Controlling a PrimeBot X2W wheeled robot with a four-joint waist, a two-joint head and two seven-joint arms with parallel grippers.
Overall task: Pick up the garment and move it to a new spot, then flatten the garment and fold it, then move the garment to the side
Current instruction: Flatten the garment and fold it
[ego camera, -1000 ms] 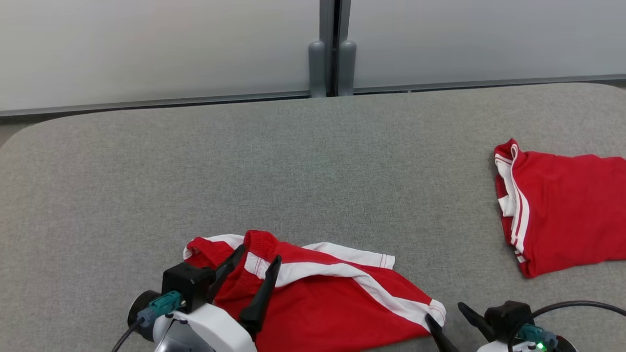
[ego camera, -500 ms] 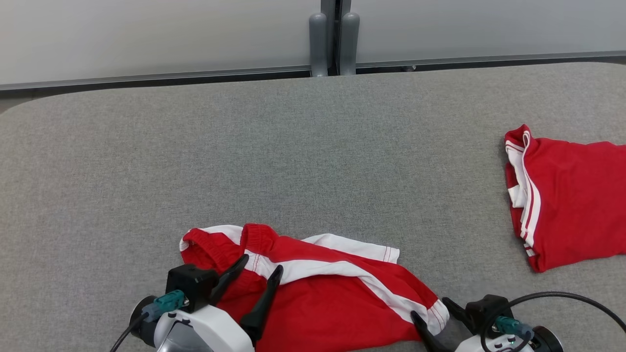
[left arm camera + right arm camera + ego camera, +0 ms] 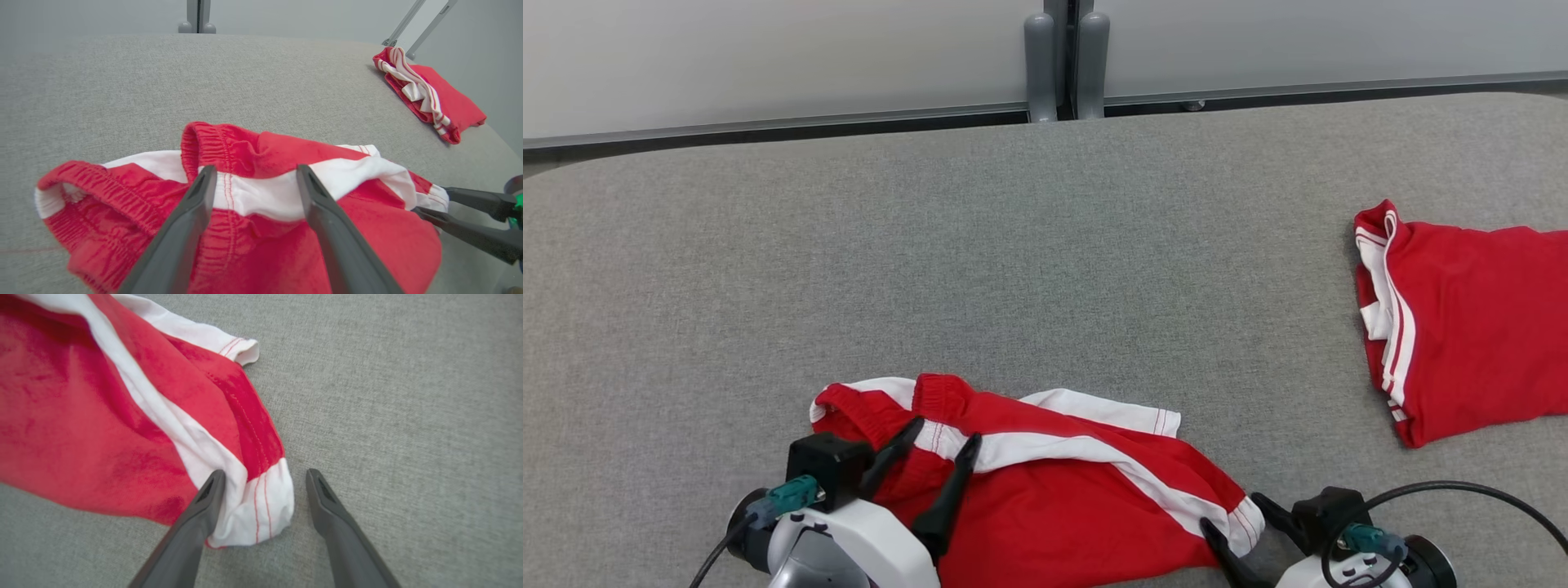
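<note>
Straddling white stripe beside elastic waistband, left gripper (image 3: 947, 430) stood wide open, holding nothing; contact with cloth unclear. Crumpled red garment (image 3: 1054, 506) lay at near edge of grey table (image 3: 1013, 245), between both grippers. Right gripper (image 3: 1230, 511) gaped open around white hem corner, one finger touching cloth, not clamped. Second red garment (image 3: 1470, 327), folded, lay well apart at far right.

A folded red garment (image 3: 1470, 327) (white-striped along its left edge) lies at my right on the grey worktop (image 3: 1013, 269); two grey posts (image 3: 1042, 69) stand at the far edge.
</note>
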